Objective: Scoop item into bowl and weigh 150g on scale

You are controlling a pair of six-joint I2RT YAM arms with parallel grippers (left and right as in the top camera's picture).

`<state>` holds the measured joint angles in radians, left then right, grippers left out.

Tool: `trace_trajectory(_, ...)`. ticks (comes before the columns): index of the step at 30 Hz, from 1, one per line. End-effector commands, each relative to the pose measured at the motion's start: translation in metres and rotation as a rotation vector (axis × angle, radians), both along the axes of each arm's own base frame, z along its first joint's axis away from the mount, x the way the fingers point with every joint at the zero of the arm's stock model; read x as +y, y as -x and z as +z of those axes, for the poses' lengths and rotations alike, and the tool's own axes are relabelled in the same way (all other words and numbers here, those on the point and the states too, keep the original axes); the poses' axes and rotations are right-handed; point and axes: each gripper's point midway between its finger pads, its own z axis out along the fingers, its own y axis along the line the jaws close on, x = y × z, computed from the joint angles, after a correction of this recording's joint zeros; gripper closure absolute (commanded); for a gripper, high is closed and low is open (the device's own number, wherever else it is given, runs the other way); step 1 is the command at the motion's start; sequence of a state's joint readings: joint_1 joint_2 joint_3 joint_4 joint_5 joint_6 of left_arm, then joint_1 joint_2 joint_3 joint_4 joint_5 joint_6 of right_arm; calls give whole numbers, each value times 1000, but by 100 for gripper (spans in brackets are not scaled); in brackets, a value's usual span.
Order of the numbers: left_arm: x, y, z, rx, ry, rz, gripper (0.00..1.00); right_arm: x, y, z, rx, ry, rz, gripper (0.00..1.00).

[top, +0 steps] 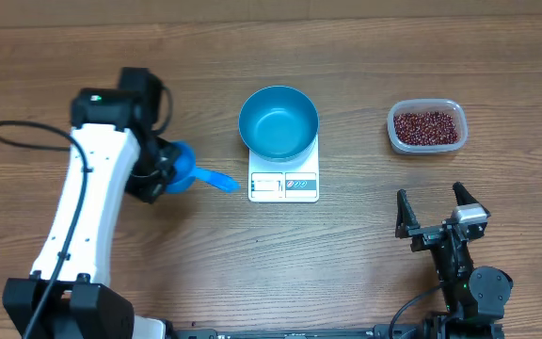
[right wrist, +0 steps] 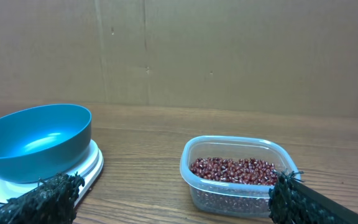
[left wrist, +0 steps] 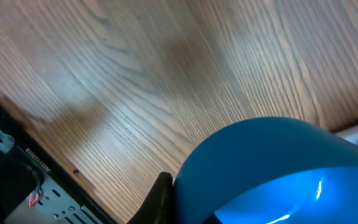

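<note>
No writing can be read: the scale's label strip carries marks too small to make out, and the white characters printed on dark hardware in the left wrist view are too blurred.

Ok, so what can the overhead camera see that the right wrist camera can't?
Only the overhead view shows the left arm, with the left gripper shut on the blue scoop.
The right wrist view shows more of the brown wall behind the table, and it sees the tub from the side.
Both show the teal bowl sitting on the white scale, the red-brown beans in the clear plastic tub, the open right gripper and the wooden table.
</note>
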<state>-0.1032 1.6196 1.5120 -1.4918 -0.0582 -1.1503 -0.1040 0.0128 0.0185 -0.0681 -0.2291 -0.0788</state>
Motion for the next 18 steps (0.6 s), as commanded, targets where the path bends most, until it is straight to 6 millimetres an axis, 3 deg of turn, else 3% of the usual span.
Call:
trace_trajectory(1,-12,-6,9,-60,-47,-48,96,0,0,-1,-6,2,1,0)
trace_trajectory(5,-30,-10,9,-90,-44,-112,96,1,0,5,-34,5,1,0)
trace_trajectory(12,-57,-23,11,-168,-52,-230,96,6,1,-1,-8,-3,35,0)
trace_trajectory(14,-61,-25,12,-177,-42,-237,96,14,3,18,-71,-59,85,0)
trace_trajectory(18,-73,-28,12,-191,25,-237,96,17,10,53,-110,-384,128,0)
